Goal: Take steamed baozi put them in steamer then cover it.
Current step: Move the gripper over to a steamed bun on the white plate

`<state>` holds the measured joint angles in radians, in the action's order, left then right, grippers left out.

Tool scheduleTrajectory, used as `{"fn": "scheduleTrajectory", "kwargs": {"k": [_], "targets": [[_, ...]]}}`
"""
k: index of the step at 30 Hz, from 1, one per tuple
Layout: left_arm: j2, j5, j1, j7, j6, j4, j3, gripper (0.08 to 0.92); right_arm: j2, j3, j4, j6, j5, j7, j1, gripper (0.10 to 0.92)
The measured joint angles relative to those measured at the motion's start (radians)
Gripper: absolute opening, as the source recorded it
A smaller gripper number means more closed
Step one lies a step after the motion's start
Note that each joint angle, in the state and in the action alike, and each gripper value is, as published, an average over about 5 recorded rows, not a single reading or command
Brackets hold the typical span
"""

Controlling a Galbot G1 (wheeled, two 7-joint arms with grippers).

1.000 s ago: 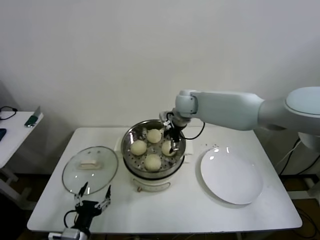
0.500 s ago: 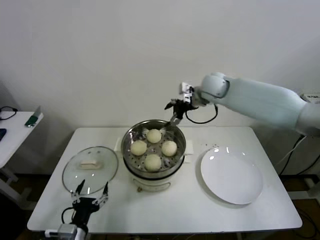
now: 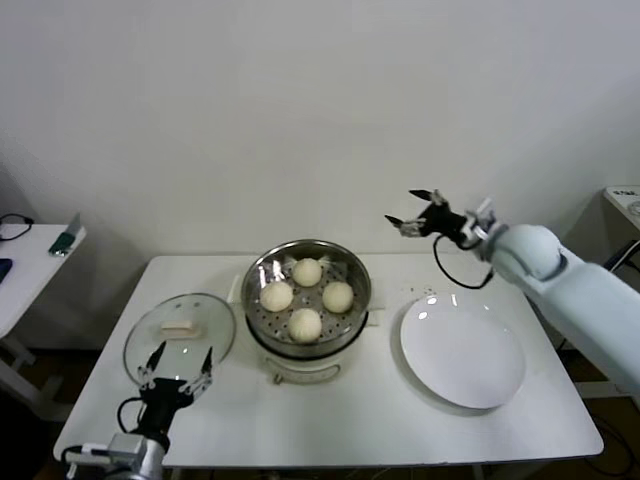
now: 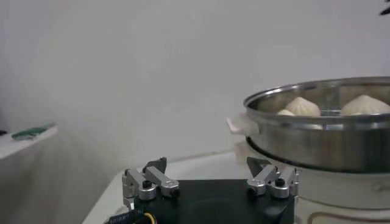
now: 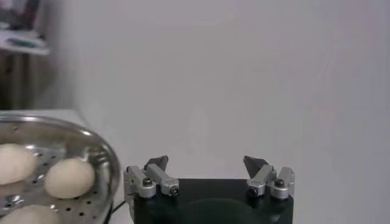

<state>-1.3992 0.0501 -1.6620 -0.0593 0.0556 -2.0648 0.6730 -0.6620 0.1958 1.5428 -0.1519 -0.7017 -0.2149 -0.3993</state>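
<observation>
The right gripper (image 3: 418, 210) has pulled out of the steamer (image 3: 307, 297) and now hangs empty, jaws wide, above the table's (image 3: 330, 420) back edge. Left to right: left gripper (image 3: 178, 366), wide open, at the front edge by the glass lid (image 3: 180, 338); four baozi (image 3: 306, 324) in the uncovered steamer; white plate (image 3: 463, 352).

A white counter (image 3: 340, 420) with rounded corners stands against a pale wall. Three things rest on it: a glass lid (image 3: 180, 338) with a pale knob lies flat at the robot's left, the steamer (image 3: 307, 350) stands near the middle toward the back, just beside the lid, and a flat white plate (image 3: 463, 352) lies at the right, near the steamer but apart from it
</observation>
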Motion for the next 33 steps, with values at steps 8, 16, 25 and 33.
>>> {"fn": "scheduleTrajectory", "kwargs": {"k": [8,16,25,33], "targets": [[0.020,-0.007,0.011,0.024,-0.047,0.017,0.002,0.823,-0.116,-0.435,0.053,0.180,0.115,0.041,-0.502,0.823],[0.049,-0.145,0.026,0.099,-0.102,0.058,0.016,0.823,-0.280,-0.629,0.089,0.341,0.213,0.057,-0.865,0.823],[0.120,-0.585,0.081,0.288,-0.175,0.214,0.018,0.823,-0.440,-0.711,0.077,0.488,0.286,0.079,-1.060,0.823],[0.170,-0.972,0.191,0.409,-0.200,0.449,-0.014,0.823,-0.525,-0.752,0.089,0.549,0.313,0.089,-1.143,0.823]]}}
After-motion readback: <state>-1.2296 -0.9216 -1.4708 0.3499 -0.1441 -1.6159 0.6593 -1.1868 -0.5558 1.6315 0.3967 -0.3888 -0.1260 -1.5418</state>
